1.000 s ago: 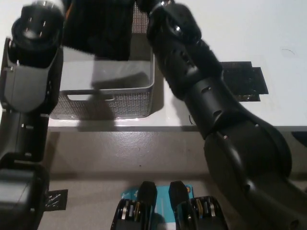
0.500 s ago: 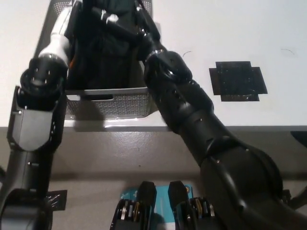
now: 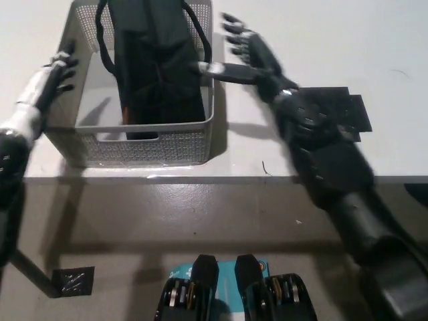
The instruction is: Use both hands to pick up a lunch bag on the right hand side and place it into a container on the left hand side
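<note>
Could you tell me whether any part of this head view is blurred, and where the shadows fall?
Head view: the right hand and its forearm are smeared by motion blur; the left hand is slightly soft. The lunch bag and container read fairly sharp. Soft shadows fall on the table beside the container.

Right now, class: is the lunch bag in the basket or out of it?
In. The bag stands upright between the basket's walls, and both hands, left and right, are open and clear of it.
</note>
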Available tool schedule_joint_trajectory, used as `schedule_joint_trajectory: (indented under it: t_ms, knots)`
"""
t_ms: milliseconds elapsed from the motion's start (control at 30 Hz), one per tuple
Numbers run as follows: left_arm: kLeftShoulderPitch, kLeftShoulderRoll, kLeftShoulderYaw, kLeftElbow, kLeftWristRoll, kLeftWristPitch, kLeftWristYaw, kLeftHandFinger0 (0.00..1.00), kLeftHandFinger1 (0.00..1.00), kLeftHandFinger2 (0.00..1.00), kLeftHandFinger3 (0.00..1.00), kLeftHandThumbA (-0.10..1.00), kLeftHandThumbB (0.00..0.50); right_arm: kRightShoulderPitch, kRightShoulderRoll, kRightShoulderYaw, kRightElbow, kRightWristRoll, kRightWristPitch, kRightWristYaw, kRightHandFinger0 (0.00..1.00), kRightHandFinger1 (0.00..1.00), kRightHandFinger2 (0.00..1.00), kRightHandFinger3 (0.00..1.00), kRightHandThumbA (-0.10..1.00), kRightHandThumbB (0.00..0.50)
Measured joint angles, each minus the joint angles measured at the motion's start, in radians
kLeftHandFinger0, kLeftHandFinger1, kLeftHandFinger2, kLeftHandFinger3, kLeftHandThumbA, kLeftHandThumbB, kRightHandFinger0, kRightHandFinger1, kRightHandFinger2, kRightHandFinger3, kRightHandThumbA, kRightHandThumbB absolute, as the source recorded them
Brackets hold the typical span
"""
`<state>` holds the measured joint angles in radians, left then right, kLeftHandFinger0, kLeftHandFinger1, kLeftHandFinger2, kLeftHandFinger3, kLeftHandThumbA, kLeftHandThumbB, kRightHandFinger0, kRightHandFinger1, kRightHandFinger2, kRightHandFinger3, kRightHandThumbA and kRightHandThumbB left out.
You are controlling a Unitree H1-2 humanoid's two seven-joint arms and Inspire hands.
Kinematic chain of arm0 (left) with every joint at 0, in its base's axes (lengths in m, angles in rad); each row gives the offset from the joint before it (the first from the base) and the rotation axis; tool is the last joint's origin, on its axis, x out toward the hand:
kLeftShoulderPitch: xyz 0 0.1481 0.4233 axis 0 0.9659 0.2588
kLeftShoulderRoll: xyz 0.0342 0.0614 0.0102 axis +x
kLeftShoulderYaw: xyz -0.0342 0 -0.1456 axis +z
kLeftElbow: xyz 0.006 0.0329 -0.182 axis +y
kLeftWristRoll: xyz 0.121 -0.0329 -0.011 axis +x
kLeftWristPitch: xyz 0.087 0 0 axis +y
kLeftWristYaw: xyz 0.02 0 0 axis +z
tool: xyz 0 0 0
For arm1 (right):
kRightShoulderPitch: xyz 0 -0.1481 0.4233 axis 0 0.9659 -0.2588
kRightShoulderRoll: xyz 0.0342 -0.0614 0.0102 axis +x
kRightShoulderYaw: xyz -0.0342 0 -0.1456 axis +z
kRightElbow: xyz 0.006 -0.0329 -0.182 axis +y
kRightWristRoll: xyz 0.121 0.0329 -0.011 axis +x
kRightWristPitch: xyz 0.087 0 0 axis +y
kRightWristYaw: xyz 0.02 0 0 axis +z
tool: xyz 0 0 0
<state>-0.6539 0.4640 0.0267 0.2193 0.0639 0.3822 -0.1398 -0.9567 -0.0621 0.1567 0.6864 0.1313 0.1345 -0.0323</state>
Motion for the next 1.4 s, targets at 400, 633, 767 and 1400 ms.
schedule_joint_trajectory:
  t_ms: [400, 633, 767, 1400]
  knots:
    - [0.127, 0.232, -0.003, -0.128, -0.026, -0.016, -0.129, 1.0, 1.0, 1.0, 1.0, 1.0, 0.146, 0.313, -0.297, -0.019, -0.405, -0.039, 0.092, 0.04, 1.0, 1.0, 1.0, 1.0, 1.0, 0.027]
    - [0.172, 0.29, 0.022, -0.258, -0.072, 0.005, -0.196, 1.0, 1.0, 1.0, 1.0, 1.0, 0.116, 0.376, -0.364, -0.043, -0.617, -0.054, 0.133, 0.072, 1.0, 1.0, 1.0, 1.0, 1.0, 0.019]
    - [0.264, 0.252, 0.07, -0.414, -0.111, 0.002, -0.202, 1.0, 1.0, 1.0, 1.0, 1.0, 0.1, 0.478, -0.324, -0.107, -0.728, -0.017, 0.126, 0.085, 1.0, 1.0, 1.0, 1.0, 1.0, 0.038]
    - [0.837, -0.246, 0.049, -0.797, -0.199, -0.205, -0.188, 1.0, 1.0, 1.0, 1.0, 1.0, 0.058, 0.964, 0.023, -0.074, -1.004, 0.167, -0.026, 0.174, 1.0, 1.0, 1.0, 1.0, 1.0, 0.32]
